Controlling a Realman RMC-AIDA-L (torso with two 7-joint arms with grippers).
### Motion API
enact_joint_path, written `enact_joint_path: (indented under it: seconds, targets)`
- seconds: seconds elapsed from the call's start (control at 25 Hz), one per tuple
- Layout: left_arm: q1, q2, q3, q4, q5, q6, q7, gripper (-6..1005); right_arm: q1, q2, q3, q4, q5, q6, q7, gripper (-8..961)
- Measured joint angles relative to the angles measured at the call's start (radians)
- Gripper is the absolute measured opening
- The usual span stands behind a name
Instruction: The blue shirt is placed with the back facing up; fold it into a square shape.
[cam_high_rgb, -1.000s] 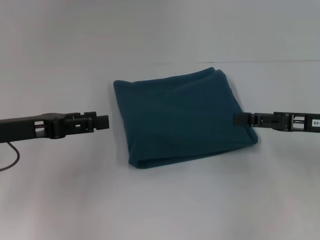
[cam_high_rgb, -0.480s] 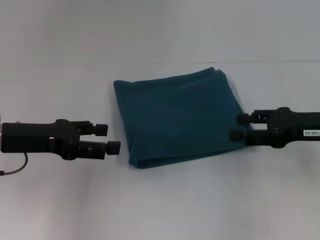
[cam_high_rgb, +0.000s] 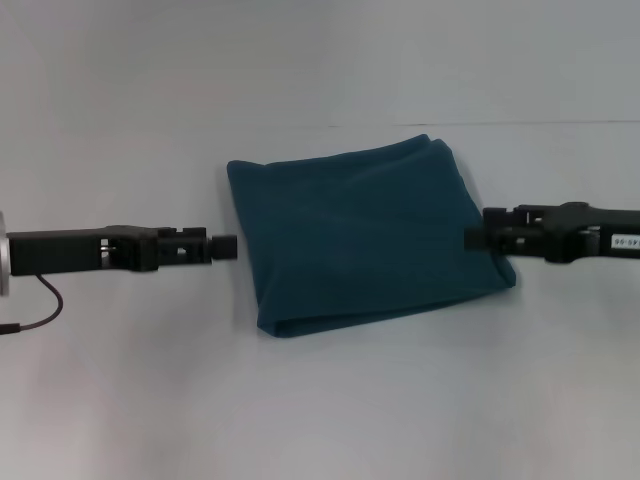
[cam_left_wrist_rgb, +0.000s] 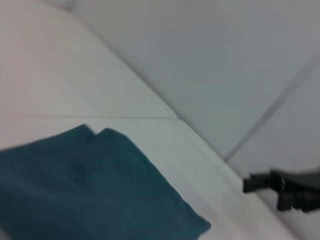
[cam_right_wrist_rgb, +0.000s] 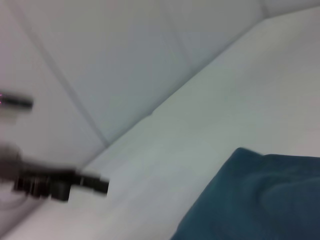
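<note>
Shirt (cam_high_rgb: 365, 235) lay folded square on the white table (cam_high_rgb: 320, 400), unmoved from half a second before. Both hands had rolled edge-on since then: left hand (cam_high_rgb: 225, 245) just beside its left edge, right hand (cam_high_rgb: 478, 238) over its right edge; I couldn't tell either's opening. Left wrist view showed shirt (cam_left_wrist_rgb: 85, 185) and right hand (cam_left_wrist_rgb: 252, 184). Right wrist view showed the shirt's corner (cam_right_wrist_rgb: 260, 200) and left hand (cam_right_wrist_rgb: 97, 185).

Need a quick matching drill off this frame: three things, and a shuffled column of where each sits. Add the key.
Things:
1. blue shirt
2. left gripper
3. right gripper

Places:
A. over the shirt's right edge, seen from the head view
B. folded into a rough square in the middle of the white table
C. just off the shirt's left edge, clear of the cloth

Pairs: 1-B, 2-C, 3-A
</note>
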Motion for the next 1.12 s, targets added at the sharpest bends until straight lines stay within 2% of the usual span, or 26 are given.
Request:
enact_joint_path:
  seconds: [0.2,0.28,0.44,0.64,0.8,1.12]
  targets:
    - [0.012,-0.019,-0.012,-0.028,-0.017,-0.037,-0.358,859,0.026,-0.026,0.009,0.0,0.014,-0.005,0.244,687]
    - [0.014,-0.024,-0.013,-0.064,-0.028,-0.052,-0.421,859,0.041,-0.039,0.011,0.003,0.015,-0.002,0.355,687]
    - [0.009,-0.045,-0.012,-0.175,-0.057,-0.11,-0.46,860,0.066,-0.056,0.009,0.006,0.02,0.0,0.505,687]
    - [0.008,-0.062,-0.011,-0.253,-0.056,-0.189,-0.467,860,0.076,-0.067,0.005,0.022,0.016,0.025,0.558,687]
    - [0.017,-0.064,-0.012,-0.291,-0.052,-0.231,-0.468,860,0.074,-0.077,0.008,0.048,0.016,0.039,0.553,687]
    - [0.036,-0.07,-0.008,-0.358,-0.047,-0.321,-0.461,860,0.067,-0.081,0.01,0.05,0.016,0.039,0.552,688]
